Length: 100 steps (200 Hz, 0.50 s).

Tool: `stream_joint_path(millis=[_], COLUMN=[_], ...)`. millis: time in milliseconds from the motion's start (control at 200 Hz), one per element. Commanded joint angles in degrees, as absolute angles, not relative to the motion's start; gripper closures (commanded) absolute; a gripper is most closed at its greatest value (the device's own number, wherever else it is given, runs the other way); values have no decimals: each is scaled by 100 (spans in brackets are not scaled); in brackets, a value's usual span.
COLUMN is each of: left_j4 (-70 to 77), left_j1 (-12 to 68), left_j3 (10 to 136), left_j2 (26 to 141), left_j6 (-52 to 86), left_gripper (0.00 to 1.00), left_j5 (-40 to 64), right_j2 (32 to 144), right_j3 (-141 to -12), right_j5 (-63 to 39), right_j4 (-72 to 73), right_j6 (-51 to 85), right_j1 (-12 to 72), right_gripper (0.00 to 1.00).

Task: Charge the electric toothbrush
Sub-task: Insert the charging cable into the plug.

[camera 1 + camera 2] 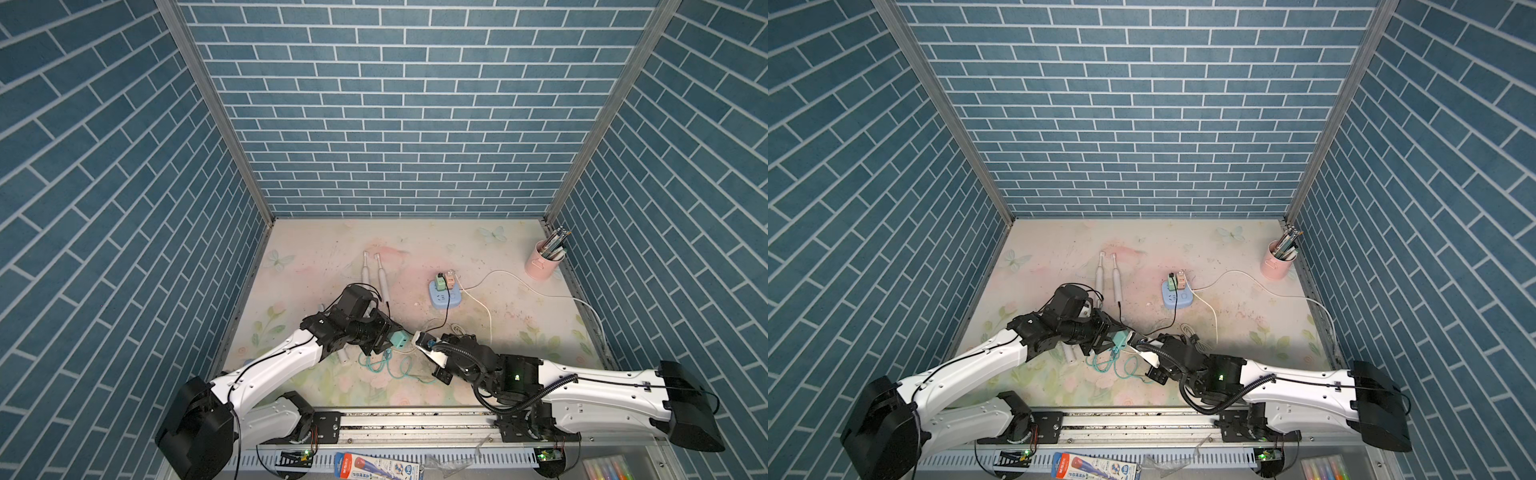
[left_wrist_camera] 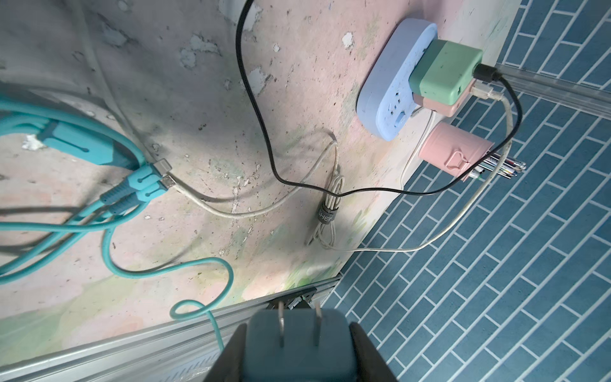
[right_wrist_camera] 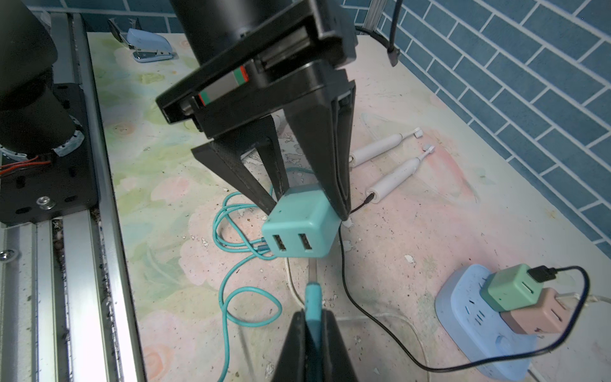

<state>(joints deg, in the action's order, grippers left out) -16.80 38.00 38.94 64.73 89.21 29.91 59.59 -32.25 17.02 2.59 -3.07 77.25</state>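
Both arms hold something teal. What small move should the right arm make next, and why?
Probably ease the right tool forward so its teal USB plug enters a port of the teal charger block. The left tool holds the block with both empty ports facing the plug, whose metal tip is close, roughly aligned, not yet inside.

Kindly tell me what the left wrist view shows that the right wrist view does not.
Only the left wrist view: the prongs of the teal adapter, the pink pen cup and a white cable bundle. Only the right wrist view: the adapter's USB ports, both toothbrushes and the teal USB plug in the right gripper. Both: the blue power strip, the black cable and the left gripper clamping the adapter.
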Motion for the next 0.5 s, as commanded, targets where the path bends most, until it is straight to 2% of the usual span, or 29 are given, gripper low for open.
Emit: stream_joint_path(millis=[0, 495], left_j4=[-1677, -1608], left_j1=[3753, 3744], left_j3=[3863, 3761], left_j2=[6473, 6474], left_j6=[8926, 8994], left_gripper=[100, 100], left_j5=[3039, 3059], right_j2=[5994, 6301], right_j3=[-3368, -3510], right_j5=[1789, 1998], right_j4=[326, 380], right_j6=[-558, -658], right_j1=[7762, 7846], right_gripper=[100, 100])
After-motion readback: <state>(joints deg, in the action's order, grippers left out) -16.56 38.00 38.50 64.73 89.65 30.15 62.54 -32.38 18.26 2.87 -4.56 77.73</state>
